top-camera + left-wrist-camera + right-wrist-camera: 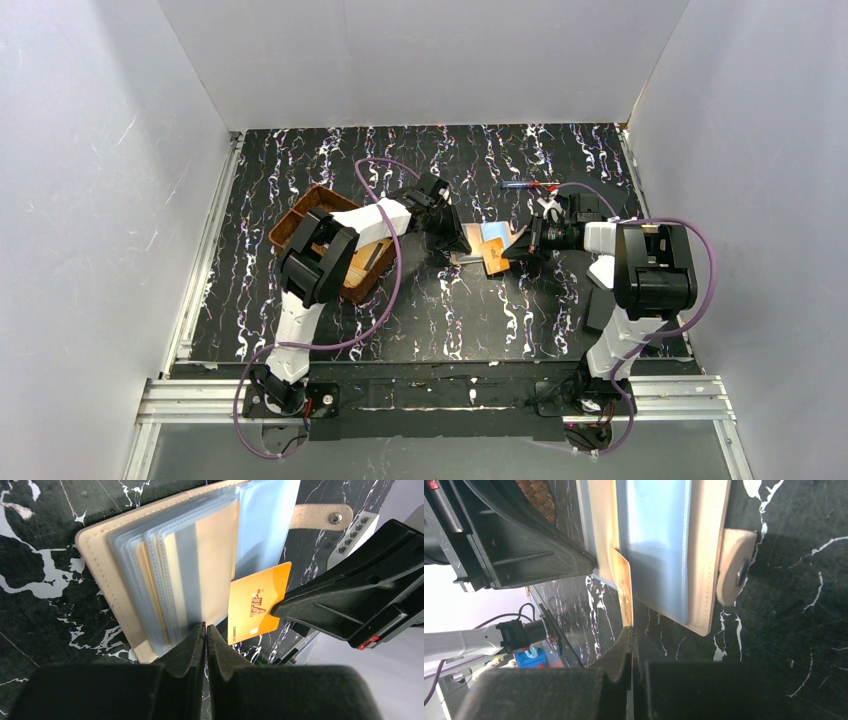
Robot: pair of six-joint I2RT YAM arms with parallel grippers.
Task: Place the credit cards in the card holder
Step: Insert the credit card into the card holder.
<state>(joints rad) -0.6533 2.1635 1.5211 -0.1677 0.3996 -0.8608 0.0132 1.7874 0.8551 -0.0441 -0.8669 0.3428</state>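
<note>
The beige card holder (478,234) lies open at the table's middle, its clear sleeves (165,565) fanned and its snap tab (320,516) sticking out. A tan credit card (215,565) sits in one sleeve. My left gripper (206,628) is shut, pinching the lower edge of a sleeve. My right gripper (630,630) is shut on an orange credit card (257,607) marked VIP. That card's upper corner touches the sleeve's open side. In the right wrist view I see this orange card (625,587) edge-on against the card holder (704,555).
A brown woven tray (300,215) stands at the left under my left arm. A pen (525,185) lies behind the card holder. Black flat plates (598,308) and a white piece (603,270) lie by my right arm's base. White walls enclose the table.
</note>
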